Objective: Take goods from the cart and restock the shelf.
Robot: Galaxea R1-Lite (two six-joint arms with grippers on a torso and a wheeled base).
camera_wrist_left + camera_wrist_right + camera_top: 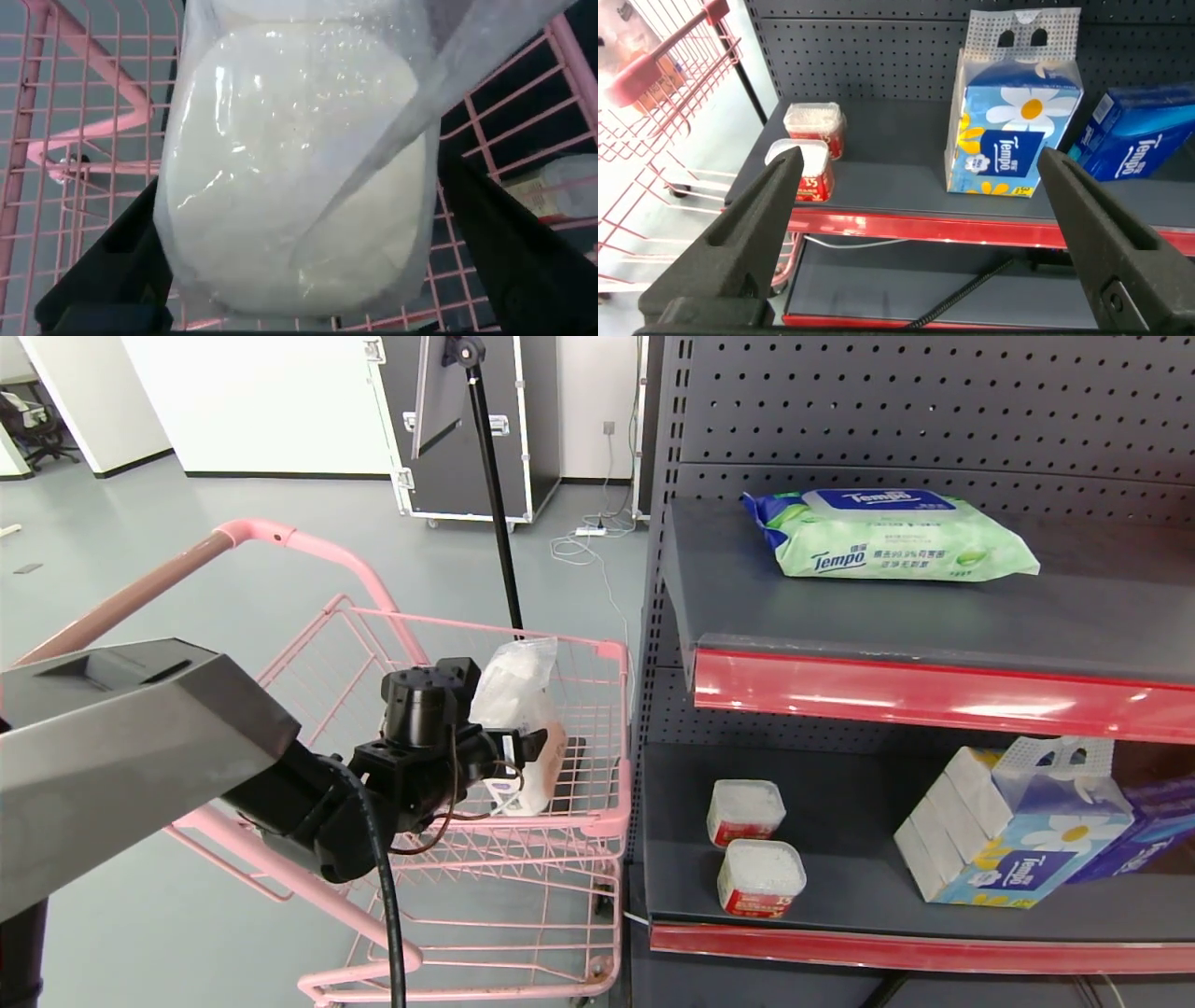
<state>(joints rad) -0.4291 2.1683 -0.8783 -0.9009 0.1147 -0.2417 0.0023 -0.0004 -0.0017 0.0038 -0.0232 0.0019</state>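
Mock shop corner in lab hall: pegboard shelf point(840, 616), red price rails point(934, 695), pink cart point(261, 530), flight case point(537, 420) behind.

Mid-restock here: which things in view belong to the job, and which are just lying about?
In the job: left tool, open around the clear bag; pink cart; shelf.
Lying about: black case; stand pole; power strip on the floor.

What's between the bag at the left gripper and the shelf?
The cart's pink wire side stands between the bag and the lower shelf, so the bag likely has to clear that rim. Two tubs sit at the shelf's near end; bare board lies beyond them.
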